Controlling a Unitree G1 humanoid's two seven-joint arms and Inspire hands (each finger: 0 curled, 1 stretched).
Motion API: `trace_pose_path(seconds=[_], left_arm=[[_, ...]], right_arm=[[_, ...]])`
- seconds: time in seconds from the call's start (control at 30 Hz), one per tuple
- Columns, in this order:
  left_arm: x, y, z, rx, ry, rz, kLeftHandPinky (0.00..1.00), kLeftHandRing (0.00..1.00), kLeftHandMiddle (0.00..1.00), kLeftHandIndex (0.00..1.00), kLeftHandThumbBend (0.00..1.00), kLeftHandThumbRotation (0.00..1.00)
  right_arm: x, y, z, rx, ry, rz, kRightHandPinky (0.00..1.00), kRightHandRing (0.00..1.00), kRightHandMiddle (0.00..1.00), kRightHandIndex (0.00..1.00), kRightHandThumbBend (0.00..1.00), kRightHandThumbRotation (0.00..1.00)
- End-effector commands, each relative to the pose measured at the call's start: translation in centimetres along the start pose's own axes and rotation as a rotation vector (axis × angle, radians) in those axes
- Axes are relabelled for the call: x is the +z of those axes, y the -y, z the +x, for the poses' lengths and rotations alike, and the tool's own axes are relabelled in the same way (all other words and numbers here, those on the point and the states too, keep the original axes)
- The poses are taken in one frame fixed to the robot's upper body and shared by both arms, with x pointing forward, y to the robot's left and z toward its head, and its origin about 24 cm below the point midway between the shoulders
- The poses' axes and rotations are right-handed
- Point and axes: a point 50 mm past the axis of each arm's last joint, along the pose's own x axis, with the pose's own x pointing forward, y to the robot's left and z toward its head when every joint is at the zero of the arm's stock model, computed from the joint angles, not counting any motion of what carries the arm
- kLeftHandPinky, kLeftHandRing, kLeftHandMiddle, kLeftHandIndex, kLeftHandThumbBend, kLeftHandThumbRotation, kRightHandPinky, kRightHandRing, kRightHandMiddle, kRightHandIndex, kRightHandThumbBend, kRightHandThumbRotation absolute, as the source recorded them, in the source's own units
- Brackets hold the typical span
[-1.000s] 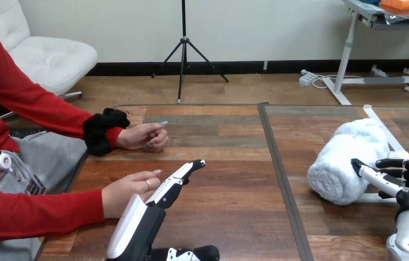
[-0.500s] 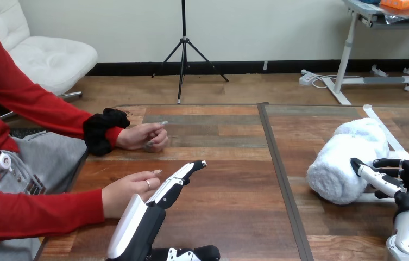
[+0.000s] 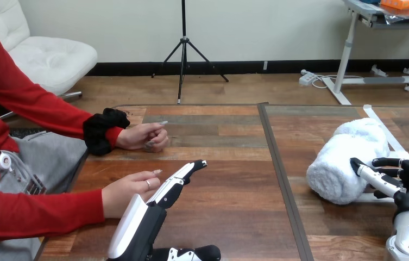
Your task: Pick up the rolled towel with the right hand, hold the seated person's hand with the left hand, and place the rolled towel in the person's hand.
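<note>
A white rolled towel (image 3: 346,157) lies on the table at the right. My right hand (image 3: 408,182) is at its near right end, thumb lying against the towel's front face and fingers spread towards its right side, open. My left hand (image 3: 153,209) reaches forward at the lower left with straight fingers, lying right beside the person's nearer hand (image 3: 129,190), which rests on the table. Whether the two touch I cannot tell. The person's farther hand (image 3: 145,136) rests loosely curled on the table further back.
A dark seam (image 3: 278,163) runs across the wooden table between the left and right halves. A white strip (image 3: 384,128) lies behind and under the towel at the right.
My right hand has crept slightly left towards the towel. The left hand and the person's hands have stayed still.
</note>
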Motion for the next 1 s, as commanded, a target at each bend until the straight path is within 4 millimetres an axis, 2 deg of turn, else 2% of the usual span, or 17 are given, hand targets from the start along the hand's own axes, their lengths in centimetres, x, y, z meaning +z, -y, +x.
trace_pose_path(seconds=[0.0, 0.03, 0.2, 0.33, 0.6, 0.63, 0.8, 0.97], left_arm=[[0.4, -0.9, 2.0, 0.039, 0.073, 0.011, 0.85, 0.91, 0.92, 0.89, 1.0, 0.8], [0.4, -0.9, 2.0, 0.039, 0.073, 0.012, 0.85, 0.91, 0.92, 0.89, 1.0, 0.8], [0.4, -0.9, 2.0, 0.039, 0.073, 0.011, 0.85, 0.91, 0.92, 0.89, 1.0, 0.8], [0.4, -0.8, 2.0, 0.04, 0.072, 0.008, 0.85, 0.91, 0.92, 0.89, 1.0, 0.8], [0.3, -0.9, 2.0, 0.037, 0.074, 0.008, 0.86, 0.92, 0.92, 0.89, 1.0, 0.8], [0.3, -0.9, 2.0, 0.037, 0.075, 0.008, 0.86, 0.92, 0.92, 0.89, 1.0, 0.8], [0.4, -0.9, 2.0, 0.039, 0.077, 0.008, 0.86, 0.92, 0.92, 0.89, 1.0, 0.8], [0.4, -0.9, 2.0, 0.039, 0.079, 0.012, 0.86, 0.92, 0.92, 0.89, 1.0, 0.8]], right_arm=[[2.4, -1.3, 0.8, 0.035, 0.042, 0.048, 0.33, 0.38, 0.45, 0.5, 0.83, 0.0], [2.5, -1.3, 0.8, 0.038, 0.037, 0.052, 0.35, 0.42, 0.51, 0.55, 0.82, 0.01], [2.8, -1.3, 1.1, 0.057, 0.015, 0.056, 0.4, 0.49, 0.6, 0.64, 0.81, 0.04], [3.0, -1.4, 1.3, 0.07, -0.011, 0.056, 0.48, 0.6, 0.7, 0.74, 0.81, 0.16], [3.6, -1.3, 1.8, 0.083, -0.039, 0.012, 0.55, 0.67, 0.78, 0.83, 0.83, 0.32], [3.7, -1.3, 1.9, 0.085, -0.041, 0.005, 0.56, 0.69, 0.79, 0.85, 0.83, 0.37], [4.2, -1.2, 2.2, 0.098, -0.052, -0.011, 0.58, 0.71, 0.8, 0.89, 0.86, 0.45], [4.7, -1.2, 2.4, 0.11, -0.063, -0.01, 0.63, 0.77, 0.85, 0.93, 0.9, 0.53]])
